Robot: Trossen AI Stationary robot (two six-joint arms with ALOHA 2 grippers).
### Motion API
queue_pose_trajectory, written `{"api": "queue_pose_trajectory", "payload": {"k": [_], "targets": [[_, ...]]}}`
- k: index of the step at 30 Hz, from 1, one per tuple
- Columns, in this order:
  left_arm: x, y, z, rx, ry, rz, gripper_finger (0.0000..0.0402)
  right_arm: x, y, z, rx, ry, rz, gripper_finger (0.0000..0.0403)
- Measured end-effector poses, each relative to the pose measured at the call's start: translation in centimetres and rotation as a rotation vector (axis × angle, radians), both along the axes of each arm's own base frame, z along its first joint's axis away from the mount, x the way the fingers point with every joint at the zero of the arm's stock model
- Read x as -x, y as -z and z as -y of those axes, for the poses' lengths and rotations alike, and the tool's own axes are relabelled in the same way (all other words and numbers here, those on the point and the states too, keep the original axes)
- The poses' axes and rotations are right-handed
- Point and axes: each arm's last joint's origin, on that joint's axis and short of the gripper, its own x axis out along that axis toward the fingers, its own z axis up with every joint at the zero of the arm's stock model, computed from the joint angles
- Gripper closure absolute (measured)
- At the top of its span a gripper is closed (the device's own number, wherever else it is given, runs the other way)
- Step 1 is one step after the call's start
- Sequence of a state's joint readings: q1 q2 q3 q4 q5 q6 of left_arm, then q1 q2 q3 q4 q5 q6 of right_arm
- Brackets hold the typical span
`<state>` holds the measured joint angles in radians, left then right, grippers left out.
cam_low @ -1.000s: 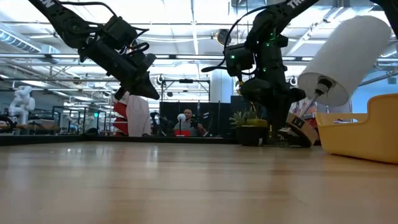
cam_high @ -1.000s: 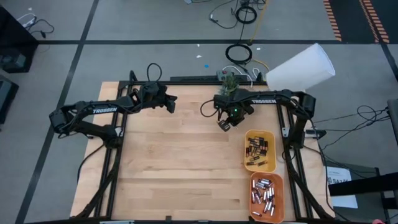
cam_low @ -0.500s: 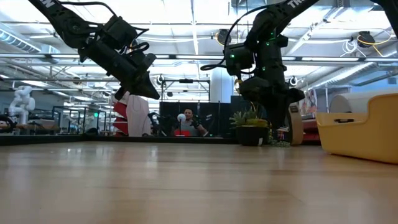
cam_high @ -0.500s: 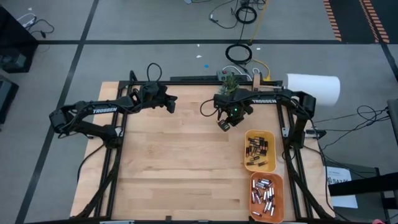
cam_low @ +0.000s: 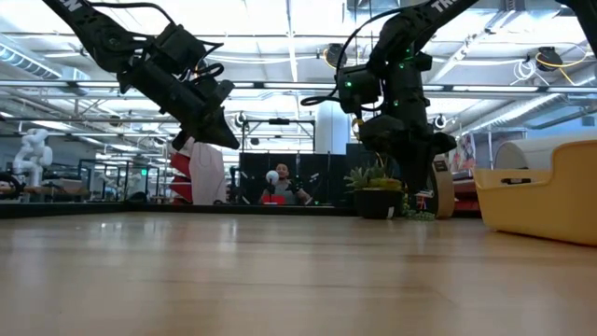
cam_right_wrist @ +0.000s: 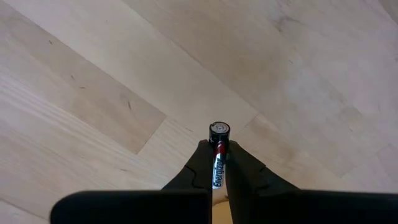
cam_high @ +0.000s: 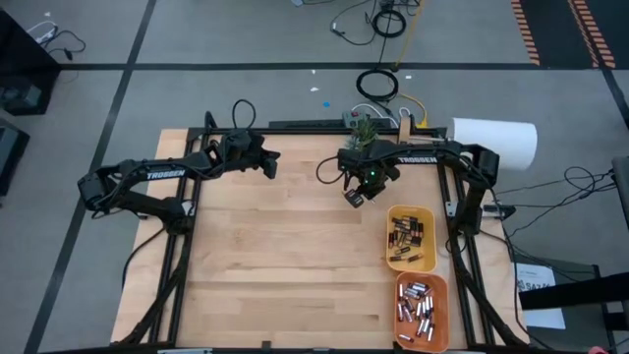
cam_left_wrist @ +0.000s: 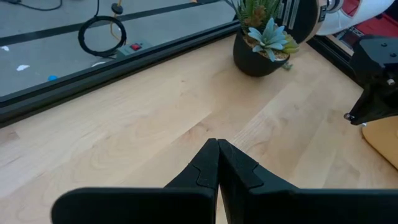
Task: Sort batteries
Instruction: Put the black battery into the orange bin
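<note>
1. Right gripper (cam_right_wrist: pixel 217 163) pinches a battery (cam_right_wrist: pixel 218 149) between my fingers, its round end sticking out past the tips; I hang above bare wood, near the far edge of the table (cam_high: pixel 285 256) and just beyond the yellow tray (cam_high: pixel 410 237).
2. Left gripper (cam_left_wrist: pixel 217 155) is pressed together on nothing, hovering over the far left part of the table.
3. Other batteries lie in two trays along the right edge: the yellow tray holds mostly dark ones, the orange tray (cam_high: pixel 421 311) mostly silvery ones.
4. No loose battery shows on the wood in the high view, so I judge the sorting nearly done: the one I hold looks like the last to place. Which tray it belongs in I cannot say for sure; its label looks silvery.
5. Pale wooden boards make up the table top. A potted plant (cam_left_wrist: pixel 263 43) stands at the far edge, a white roll (cam_high: pixel 493 141) past the far right corner.
6. Beyond lies a grey floor with cables and a large hall; a person (cam_low: pixel 282 185) sits far off.
</note>
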<state>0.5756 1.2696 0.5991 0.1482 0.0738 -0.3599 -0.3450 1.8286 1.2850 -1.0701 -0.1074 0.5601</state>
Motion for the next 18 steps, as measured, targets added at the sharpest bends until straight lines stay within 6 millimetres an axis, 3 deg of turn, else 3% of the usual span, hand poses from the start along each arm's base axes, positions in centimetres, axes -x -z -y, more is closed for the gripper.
{"api": "queue_pose_trajectory", "payload": {"k": [18], "targets": [[0.01, 0.00, 0.00, -0.002, -0.003, -0.001, 0.0391, 0.00, -0.01, -0.02, -0.007, 0.000, 0.003, 0.0396]]}}
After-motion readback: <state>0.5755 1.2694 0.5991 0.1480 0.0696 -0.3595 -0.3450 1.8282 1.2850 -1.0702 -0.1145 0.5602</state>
